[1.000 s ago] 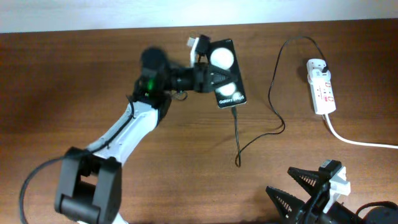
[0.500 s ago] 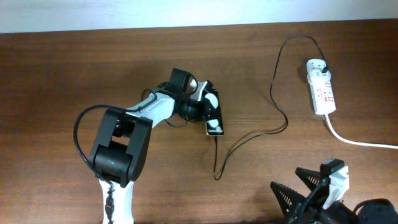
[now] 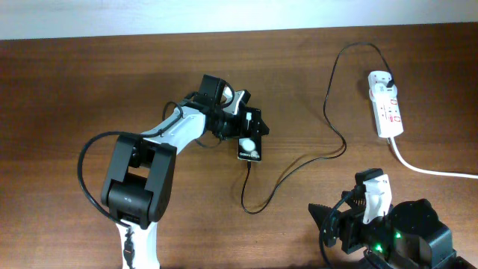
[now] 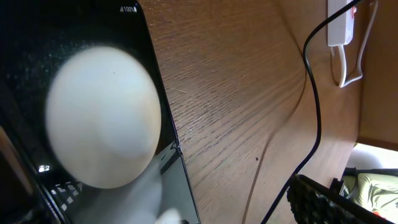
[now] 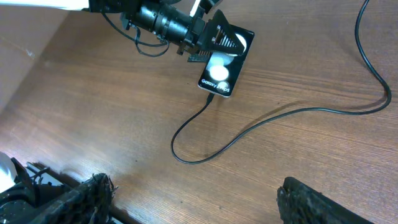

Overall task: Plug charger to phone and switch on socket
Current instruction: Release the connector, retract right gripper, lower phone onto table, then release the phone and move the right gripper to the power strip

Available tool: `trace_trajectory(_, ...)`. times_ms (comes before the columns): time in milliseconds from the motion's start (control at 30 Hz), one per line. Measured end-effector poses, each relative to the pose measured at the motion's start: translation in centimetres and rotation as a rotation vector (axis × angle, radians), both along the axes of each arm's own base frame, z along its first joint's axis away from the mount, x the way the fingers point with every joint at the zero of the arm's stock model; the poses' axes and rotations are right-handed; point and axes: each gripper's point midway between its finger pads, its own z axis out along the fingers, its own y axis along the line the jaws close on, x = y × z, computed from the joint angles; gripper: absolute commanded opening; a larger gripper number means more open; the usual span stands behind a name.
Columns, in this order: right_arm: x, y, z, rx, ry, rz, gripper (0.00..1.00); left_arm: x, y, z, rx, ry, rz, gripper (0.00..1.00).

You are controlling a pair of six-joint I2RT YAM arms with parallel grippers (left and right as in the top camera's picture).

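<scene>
The phone [image 3: 250, 147] lies face up on the table's middle, its white round patches and lettering showing [image 5: 221, 71]. My left gripper [image 3: 252, 128] is over its far end with the jaws spread. In the left wrist view one fingertip [image 4: 314, 202] stands well off the phone's edge [image 4: 177, 186]. The charger [image 3: 299, 166], a thin black cable, meets the phone's near end, loops across the wood and rises to its plug in the socket [image 3: 387, 108] at the far right. My right gripper [image 3: 336, 213] stands open near the front edge, holding nothing [image 5: 199, 208].
A thick white cord [image 3: 429, 170] leaves the socket toward the right edge. The charger's loop [image 5: 186, 155] lies between the phone and my right gripper. The left arm [image 3: 160, 146] stretches across the left half of the table.
The left arm carried the phone from the back of the table toward the middle, laid it face up, and spread its jaws. The right gripper shifted slightly toward the back.
</scene>
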Motion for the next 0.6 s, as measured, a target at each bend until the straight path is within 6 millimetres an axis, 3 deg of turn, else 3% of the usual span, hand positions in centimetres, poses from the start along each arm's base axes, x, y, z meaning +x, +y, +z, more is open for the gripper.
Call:
trace_trajectory(167, 0.0, 0.0, 0.0, 0.0, 0.0, -0.001, 0.94, -0.1, 0.5, -0.2, 0.035, 0.008, 0.012, 0.99)
trace_trajectory(233, -0.1, -0.1, -0.2, -0.005, 0.008, 0.0, 0.99, 0.1, 1.4, -0.4, 0.104, 0.002, 0.04, 0.99)
trace_trajectory(333, -0.3, -0.2, -0.4, -0.008, 0.019, -0.002, 0.99, 0.4, 3.1, -0.9, 0.219, -0.008, 0.079, 0.99)
trace_trajectory(400, -0.7, -0.4, -1.1, -0.025, 0.049, -0.003, 0.99, 0.8, 5.3, -1.4, 0.35, -0.027, 0.123, 0.99)
trace_trajectory(467, -0.9, -0.5, -1.3, -0.032, 0.061, -0.002, 0.99, 0.1, 10.7, -2.0, 0.56, 0.03, 0.199, 0.99)
trace_trajectory(500, -0.8, -0.5, -1.3, -0.031, 0.055, -0.004, 0.99, -0.8, 15.2, -2.3, 0.668, 0.101, 0.259, 0.99)
trace_trajectory(533, -0.4, -0.7, -1.8, -0.045, 0.054, -0.021, 0.99, -1.0, 18.0, -2.2, 0.733, 0.122, 0.3, 0.99)
trace_trajectory(567, 0.2, -0.8, -2.9, -0.064, 0.061, -0.038, 0.99, -1.7, 22.4, 0.7, 0.76, 0.148, 0.394, 0.99)
trace_trajectory(600, 0.7, -0.7, -3.8, -0.057, 0.079, -0.063, 0.99, -1.9, 24.1, 4.1, 0.755, 0.106, 0.452, 0.99)
